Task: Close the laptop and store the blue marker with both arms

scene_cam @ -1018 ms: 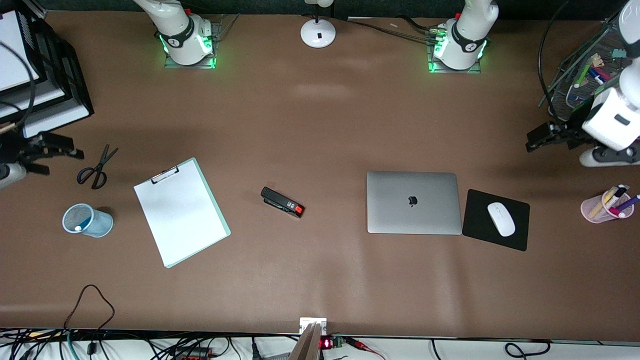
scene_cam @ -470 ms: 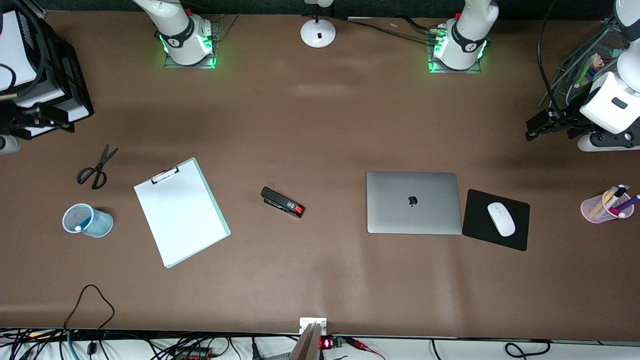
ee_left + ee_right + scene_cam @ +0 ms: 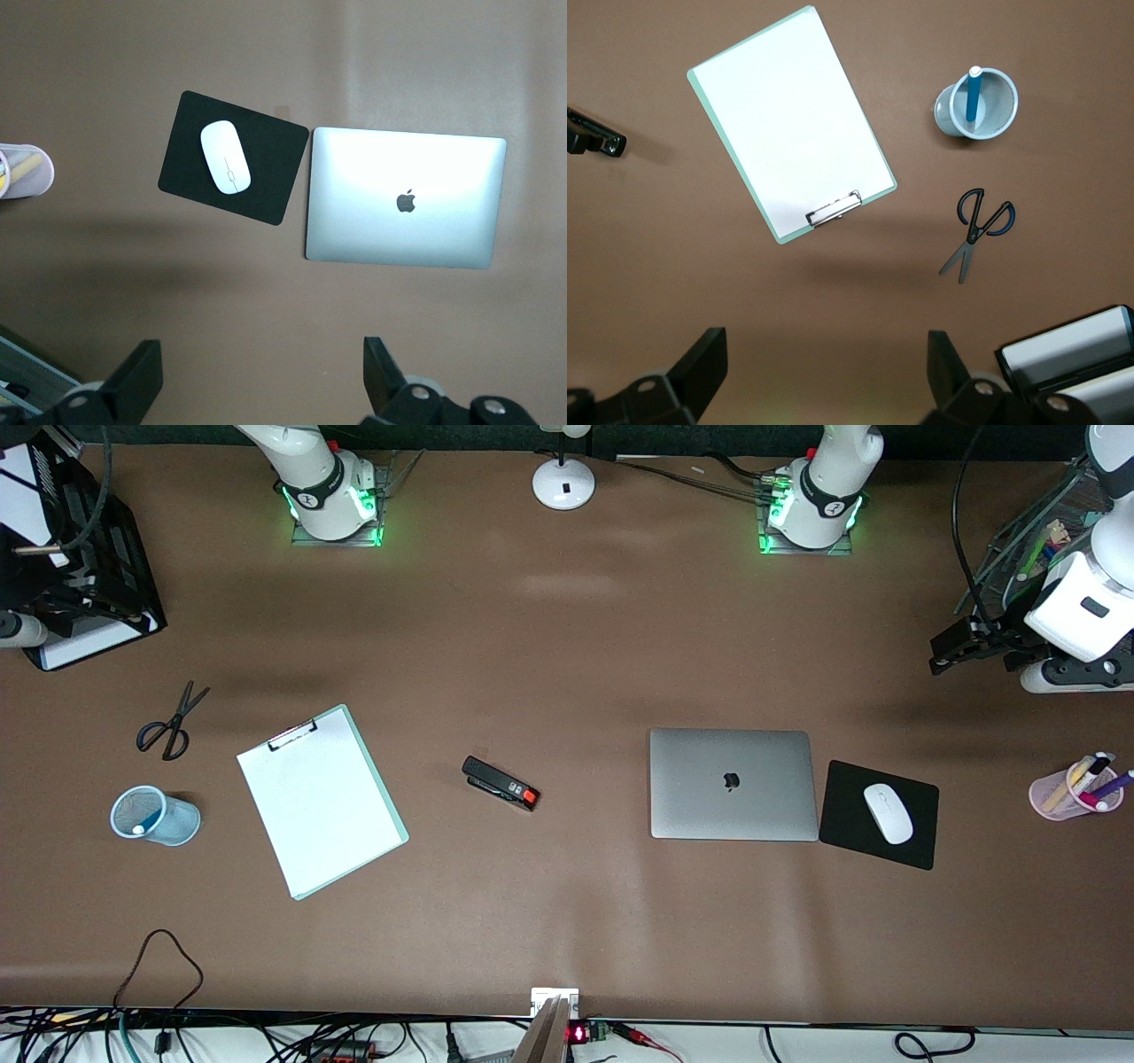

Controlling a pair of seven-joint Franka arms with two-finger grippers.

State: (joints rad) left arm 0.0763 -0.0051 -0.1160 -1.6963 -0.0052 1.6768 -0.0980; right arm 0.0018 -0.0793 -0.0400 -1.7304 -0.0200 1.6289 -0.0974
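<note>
The slim silver-grey laptop (image 3: 733,784) lies flat w/ lid down, dark apple logo up, just beside the black mousepad (image 3: 879,814) carrying a white mouse (image 3: 888,813), toward the left arm's end of the table. The bright-blue marker (image 3: 973,96) w/ whitish end stands tilted inside the pale-blue mesh cup (image 3: 153,816), toward the right arm's end. Judging by that, both parts of the task look done; nothing seems left but parking the arms.

The left gripper (image 3: 961,652) hangs over the table's edge at the left arm's end, near the wire rack of pens (image 3: 1032,549); in its wrist view the fingers (image 3: 140,376) stand wide apart, nothing between. The right gripper (image 3: 62,598) is over the black paper tray (image 3: 97,567) at the other end; its fingers (image 3: 700,359) are likewise spread and empty.

Key relation: the marker is far nearer the right arm, the laptop nearer the left, so any touch-up splits that way. The laptop's long axis runs along the table from one arm's end to the other.

Views differ: the front view shows only a pale dot in the cup; the right wrist view shows the blue shaft clearly, plus the white-sheeted mint clipboard (image 3: 790,119) and black-handled scissors (image 3: 976,226). The left wrist view shows the lid seated flush.
</note>
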